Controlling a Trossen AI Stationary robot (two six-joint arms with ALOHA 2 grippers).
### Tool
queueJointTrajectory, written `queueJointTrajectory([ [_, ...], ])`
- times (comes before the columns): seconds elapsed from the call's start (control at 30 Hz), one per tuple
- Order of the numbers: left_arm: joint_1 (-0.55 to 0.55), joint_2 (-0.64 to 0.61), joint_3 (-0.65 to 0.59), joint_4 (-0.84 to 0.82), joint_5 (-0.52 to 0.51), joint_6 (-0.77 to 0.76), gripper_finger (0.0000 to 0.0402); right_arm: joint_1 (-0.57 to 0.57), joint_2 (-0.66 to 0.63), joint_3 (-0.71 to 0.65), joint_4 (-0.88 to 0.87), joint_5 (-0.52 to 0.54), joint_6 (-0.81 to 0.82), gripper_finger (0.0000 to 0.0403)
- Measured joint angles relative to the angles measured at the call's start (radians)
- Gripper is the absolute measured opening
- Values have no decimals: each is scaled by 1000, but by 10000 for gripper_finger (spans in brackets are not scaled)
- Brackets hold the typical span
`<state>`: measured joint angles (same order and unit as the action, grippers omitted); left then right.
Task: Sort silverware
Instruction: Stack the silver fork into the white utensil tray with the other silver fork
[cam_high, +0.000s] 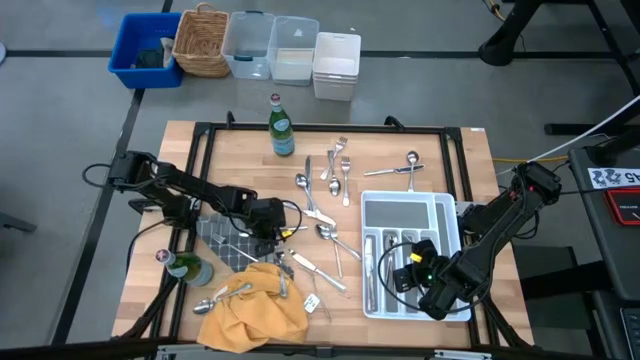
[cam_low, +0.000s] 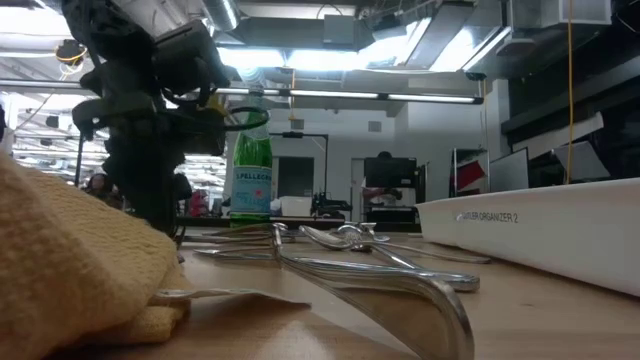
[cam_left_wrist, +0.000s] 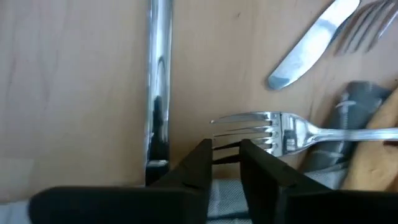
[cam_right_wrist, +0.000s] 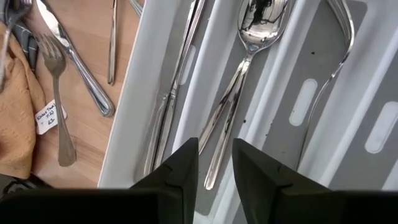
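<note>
Here we find the left tool (cam_high: 272, 222) low over the middle of the wooden surface (cam_high: 450, 160), beside the grey checked cloth (cam_high: 222, 240). In its wrist view its fingers (cam_left_wrist: 198, 167) stand a narrow gap apart over the tines of a fork (cam_left_wrist: 280, 129) lying flat on the wood; we cannot tell whether they touch it, and nothing is gripped. A long handle (cam_left_wrist: 158, 81) lies just beside that fork, with a knife (cam_left_wrist: 311, 46) farther off. The right tool (cam_high: 418, 268) hangs over the near end of the white tray (cam_high: 455, 215) at the right side of the surface; its fingers (cam_right_wrist: 180, 171) are partly apart and empty, above a spoon (cam_right_wrist: 249, 62) lying in one compartment, with more pieces in the compartments on either side. The silverware is split: several pieces lie in the tray, the rest scattered loose on the wood, a cluster of forks (cam_high: 338, 165) near the far edge, a spoon and knife (cam_high: 400, 168) beside the tray's far end, others (cam_high: 325, 235) across the middle, and some (cam_high: 225, 295) on and around the yellow cloth (cam_high: 255, 315) at the near edge. One green bottle (cam_high: 282, 128) stands upright at the far edge, another (cam_high: 190, 268) at the left near the yellow cloth. Beyond the surface sit a blue bin (cam_high: 145, 50), a wicker basket (cam_high: 203, 42) and pale containers (cam_high: 300, 55).
</note>
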<state>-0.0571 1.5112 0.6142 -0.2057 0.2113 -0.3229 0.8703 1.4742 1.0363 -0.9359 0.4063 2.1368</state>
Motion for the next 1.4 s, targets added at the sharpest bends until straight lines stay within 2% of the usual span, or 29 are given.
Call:
queueJointTrajectory([
  [0.1, -2, -1, 1, 25, 13, -7, 17, 0, 0, 0, -2, 9, 0, 99],
  [0.17, -1, 0, 1, 55, 15, -24, 9, 0, 0, 0, -1, 11, 0, 99],
  [0.37, 2, -7, -1, 148, 28, -39, 5, 0, 0, 0, -2, 11, 2, 99],
  [0.53, 19, -34, 17, 158, 45, -55, 2, 0, 0, 0, -4, 10, 4, 99],
  [0.87, 64, -48, 99, 287, 82, -62, 1, 0, -15, 0, -3, 16, 5, 99],
  [1.1, 80, -48, 128, 472, 88, -80, 1, 0, -60, 0, -10, 147, 64, 99],
  [1.3, 79, -44, 162, 604, 91, -67, 1, -12, -100, 0, -8, 326, 108, 99],
  [1.4, 79, -21, 190, 678, 73, -21, 1, -39, -110, 0, -13, 353, 107, 99],
])
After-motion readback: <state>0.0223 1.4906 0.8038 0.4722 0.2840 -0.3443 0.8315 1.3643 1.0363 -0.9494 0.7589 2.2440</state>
